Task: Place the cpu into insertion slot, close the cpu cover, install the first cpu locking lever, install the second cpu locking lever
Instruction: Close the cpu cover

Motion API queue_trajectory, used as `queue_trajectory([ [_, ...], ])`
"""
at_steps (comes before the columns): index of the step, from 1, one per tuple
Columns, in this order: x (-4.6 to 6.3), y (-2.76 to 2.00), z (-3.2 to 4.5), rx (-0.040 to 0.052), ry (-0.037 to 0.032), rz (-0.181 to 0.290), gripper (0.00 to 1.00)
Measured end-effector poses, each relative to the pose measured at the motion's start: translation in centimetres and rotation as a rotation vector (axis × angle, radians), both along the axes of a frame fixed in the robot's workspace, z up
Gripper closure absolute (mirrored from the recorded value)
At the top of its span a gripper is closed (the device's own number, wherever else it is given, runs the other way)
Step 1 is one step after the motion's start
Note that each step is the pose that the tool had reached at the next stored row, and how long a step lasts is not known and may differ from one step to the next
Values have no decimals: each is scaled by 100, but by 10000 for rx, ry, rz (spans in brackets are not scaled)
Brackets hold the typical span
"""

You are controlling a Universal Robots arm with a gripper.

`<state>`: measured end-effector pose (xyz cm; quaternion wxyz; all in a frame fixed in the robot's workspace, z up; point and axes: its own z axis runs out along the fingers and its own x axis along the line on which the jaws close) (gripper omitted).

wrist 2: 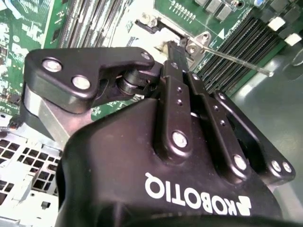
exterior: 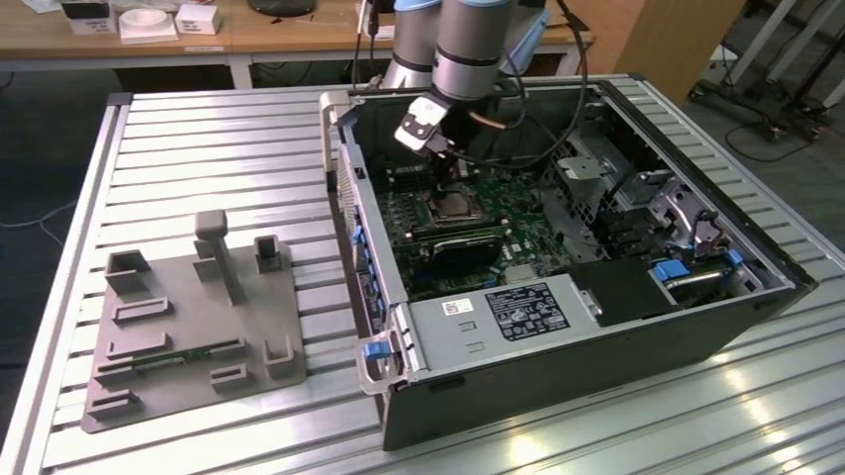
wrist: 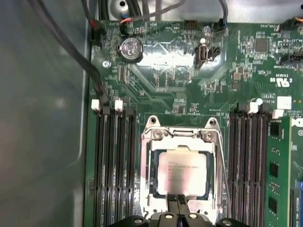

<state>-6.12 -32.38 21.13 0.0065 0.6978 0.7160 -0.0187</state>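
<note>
Cpu (wrist: 182, 172) lies seated in the insertion slot (wrist: 144, 179), the tool (wrist: 177, 199) closed empty at its edge.

The cpu (wrist: 182, 172) is showing a smooth silvery-grey metal top catching glare, and the cpu cover (wrist: 146, 170) around it is gleaming as thin bright metal against the matt green board (wrist: 156, 80). The gripper (wrist: 178, 203) is looking glossy black, with shiny metal screws (wrist: 191, 216). In the exterior view the ribbed table (exterior: 198, 148) is shining as pale metal, the grey fixture (exterior: 185, 297) on it is looking like matt plastic, and the desk (exterior: 264, 35) behind is showing wood.
</note>
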Motion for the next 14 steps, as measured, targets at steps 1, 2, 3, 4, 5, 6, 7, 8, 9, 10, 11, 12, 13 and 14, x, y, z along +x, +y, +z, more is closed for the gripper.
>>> queue_trajectory([
  [1,-10,0,-2,-1,-3,1,90],
  [2,-20,0,-5,0,-6,1,90],
  [3,-31,0,-13,-2,-6,1,90],
  [4,-39,0,-25,-1,-7,1,90],
  [5,-47,0,-42,-1,-7,1,90],
  [6,-53,0,-59,-1,-7,1,90],
  [7,-58,0,-76,-2,-6,2,90],
  [8,-63,0,-94,-2,-7,2,90],
  [9,-66,-1,-111,-2,-6,2,90],
  [10,-70,-2,-123,-12,2,2,90],
  [11,-73,-3,-130,-17,6,2,90],
  [12,-75,-3,-133,-14,3,3,90],
  [13,-75,-2,-135,-9,-2,4,90],
  [14,-74,0,-137,-2,-8,5,90],
])
